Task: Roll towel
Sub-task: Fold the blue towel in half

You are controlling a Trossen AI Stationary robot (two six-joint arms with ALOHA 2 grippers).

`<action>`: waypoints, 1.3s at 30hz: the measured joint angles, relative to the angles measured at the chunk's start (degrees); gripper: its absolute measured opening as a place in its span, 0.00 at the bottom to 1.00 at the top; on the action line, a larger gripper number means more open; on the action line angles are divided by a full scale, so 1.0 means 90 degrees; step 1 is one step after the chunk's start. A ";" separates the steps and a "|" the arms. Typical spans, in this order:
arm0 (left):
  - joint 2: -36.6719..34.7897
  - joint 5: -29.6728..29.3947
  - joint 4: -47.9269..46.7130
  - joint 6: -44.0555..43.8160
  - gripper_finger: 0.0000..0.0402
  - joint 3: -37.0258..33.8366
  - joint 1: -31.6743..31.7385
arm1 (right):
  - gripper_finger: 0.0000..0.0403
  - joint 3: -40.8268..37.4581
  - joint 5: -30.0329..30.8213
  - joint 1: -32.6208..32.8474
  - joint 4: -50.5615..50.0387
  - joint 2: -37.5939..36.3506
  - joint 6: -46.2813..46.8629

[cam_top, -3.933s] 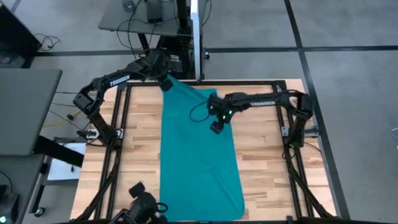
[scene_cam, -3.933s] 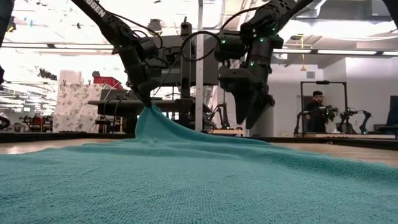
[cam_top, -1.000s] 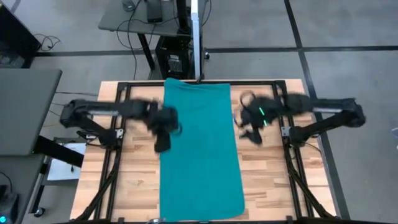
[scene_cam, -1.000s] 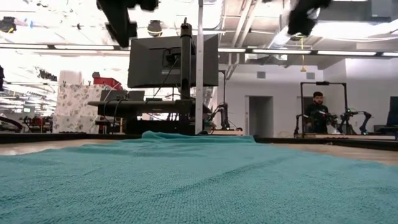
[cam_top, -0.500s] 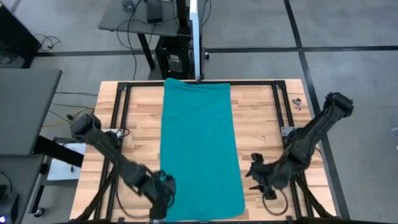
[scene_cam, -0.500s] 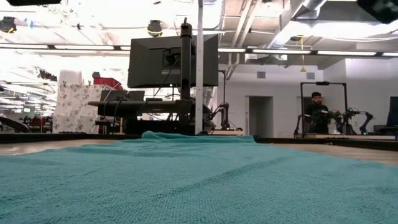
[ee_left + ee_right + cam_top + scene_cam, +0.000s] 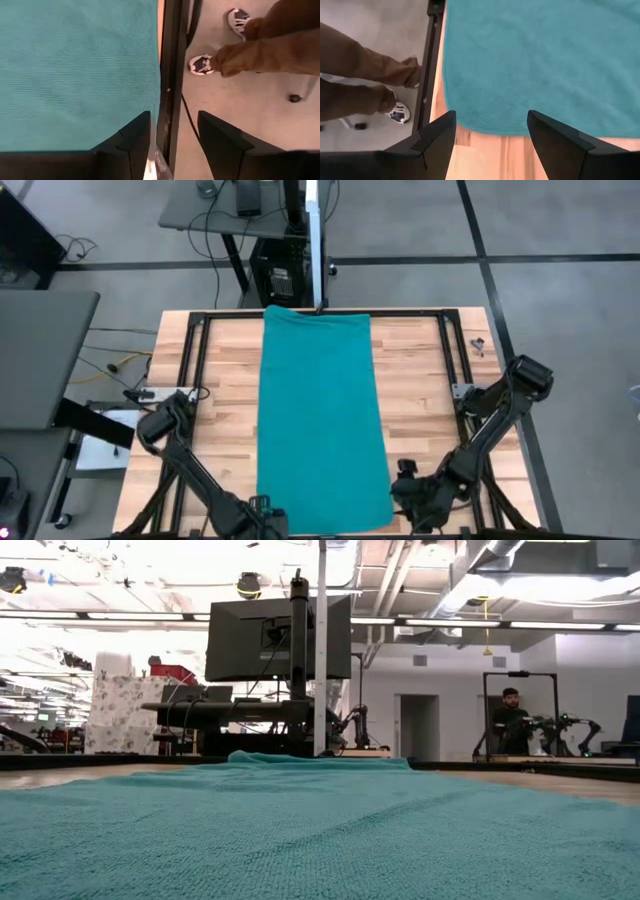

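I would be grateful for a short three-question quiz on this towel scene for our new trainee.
1. True or false: the towel is already partly rolled.
2. Multiple choice: where are the left gripper and the right gripper? A) at the far end by the monitor stand; B) at the towel's near end, one by each corner; C) parked off the wooden table.
3. Fill in: both sets of jaws are ____, holding nothing.

Key
1. False: it lies flat, spread lengthwise down the table.
2. B.
3. Open.
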 joint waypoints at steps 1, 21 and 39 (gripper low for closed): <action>0.0096 -0.0055 0.0000 -0.0079 0.37 0.0031 -0.0003 | 0.59 0.0027 0.0000 0.0003 0.0004 0.0034 0.0057; 0.0489 -0.0521 -0.0187 -0.0488 0.37 0.0110 0.0012 | 0.59 0.0071 0.0007 0.0291 0.0410 0.0083 -0.0477; 0.0497 -0.0555 -0.0162 -0.0439 0.37 0.0096 -0.0005 | 0.55 0.0764 0.0035 0.0326 0.1119 0.1921 -0.0843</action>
